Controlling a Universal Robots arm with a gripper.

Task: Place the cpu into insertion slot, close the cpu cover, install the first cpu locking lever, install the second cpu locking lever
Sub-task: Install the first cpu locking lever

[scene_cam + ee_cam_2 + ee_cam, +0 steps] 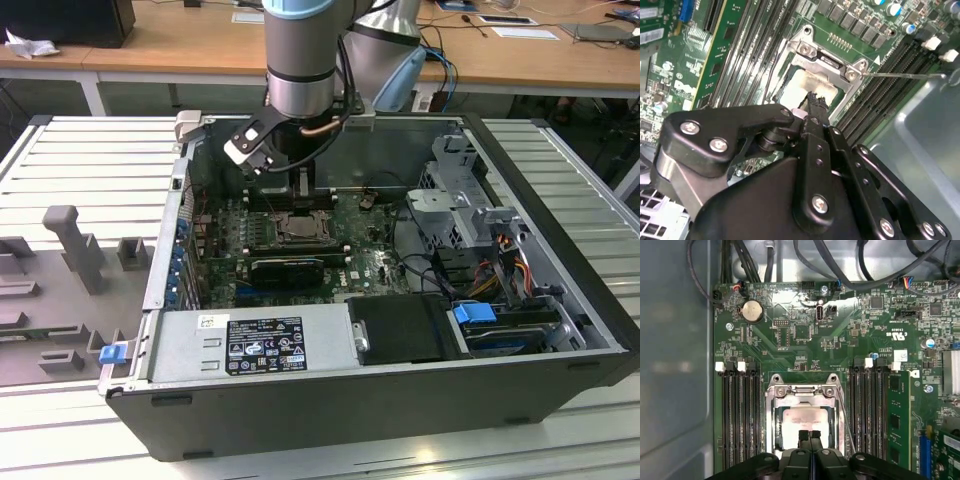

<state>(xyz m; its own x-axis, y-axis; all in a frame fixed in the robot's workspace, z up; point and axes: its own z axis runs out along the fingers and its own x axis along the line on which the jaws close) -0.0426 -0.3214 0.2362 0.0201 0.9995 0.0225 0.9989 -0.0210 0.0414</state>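
My gripper (300, 186) hung in the upper centre of the exterior view, reaching down into the open computer case (560, 300), directly over the insertion slot (298, 226) in the middle of the motherboard (370, 262). In both wrist views its two fingers were pressed together with nothing visible between them, so I read it as closed and empty. Its tip (810, 436) was poised over the cpu (805, 417), though I could not tell whether it touched. The cpu lay flat in the slot, its pale top showing through the cut-out of the cpu cover (773, 420). The cover appeared to lie down around the cpu rather than stand up, so I judged the seating done and the cover closed or nearly so. The relation that mattered was with the locking lever (846, 422), a thin wire rod just beside my tip. It ran along one flank of the cover, between the cover and the neighbouring bank of memory slots (867, 415), with its long axis roughly parallel to those slots. In the second wrist view the lever (905, 75) stretched away from the cover's screwed corner toward the case wall. It looked free of any catch, so I judged it unlatched.
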